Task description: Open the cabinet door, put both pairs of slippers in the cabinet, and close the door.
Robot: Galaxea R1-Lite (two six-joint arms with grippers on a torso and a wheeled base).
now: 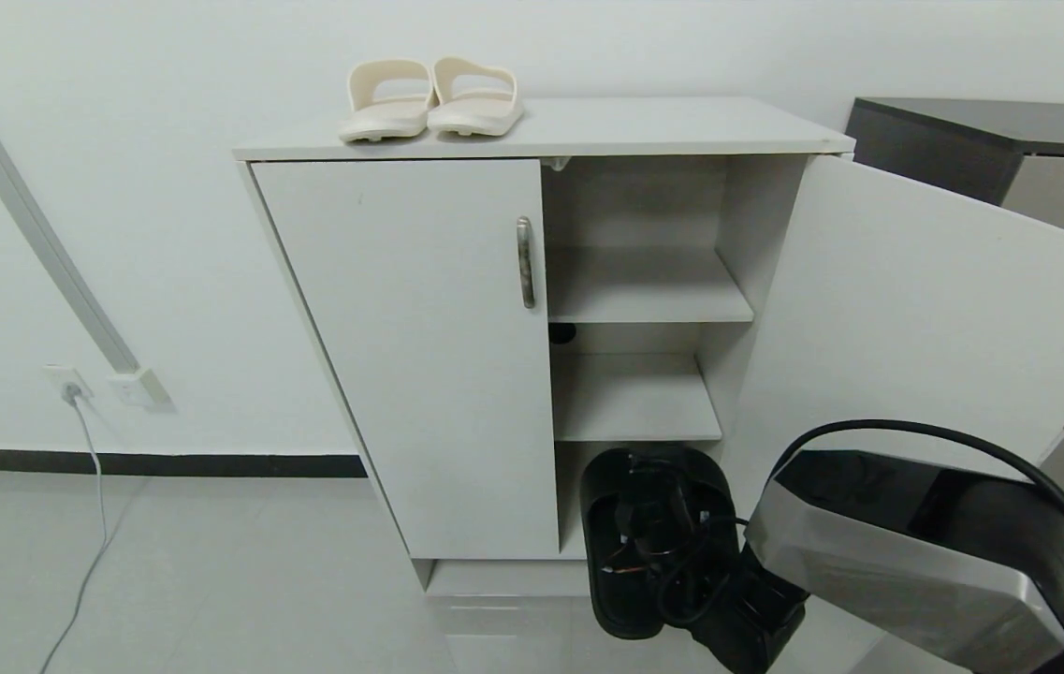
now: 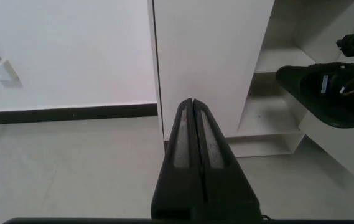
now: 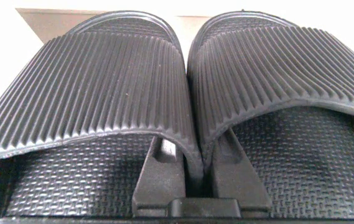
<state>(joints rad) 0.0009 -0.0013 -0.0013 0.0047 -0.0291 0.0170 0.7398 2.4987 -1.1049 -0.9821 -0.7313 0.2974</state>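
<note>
Right hand (image 3: 194, 163): fingers nearly together, clamped on the black slippers (image 3: 102, 87). It pinches the two inner strap edges where they meet, so both slippers hang from it side by side, ribbed straps up.

The pair sits at the open front of the lowest compartment of the cabinet (image 1: 400, 356), under the lower shelf (image 1: 630, 398). In the left wrist view the slippers appear clear of the compartment's base. I cannot tell how far past the front edge they reach.

Left hand (image 2: 192, 106): fingers pressed fully together, holding nothing. It hangs over the floor (image 1: 213, 580), well apart from the slippers, facing the cabinet's left door.

Cabinet doors:
- Left door is flat against the frame, its metal handle (image 1: 525, 262) upright at the inner edge.
- Right door (image 1: 915, 318) is swung wide out towards the robot's right.
- Behind it are the upper shelf (image 1: 644, 285) and the lower shelf.

Beige slippers (image 1: 433, 98): on the cabinet top (image 1: 663, 126), at its left part, the two touching side by side, heels towards the robot, not in either hand.

Farther back:
- White wall with a socket (image 1: 68, 382) low at the left.
- A grey cable (image 1: 96, 487) runs from the socket down to the floor.
- A dark unit (image 1: 990, 140) stands beside the cabinet at the right.
</note>
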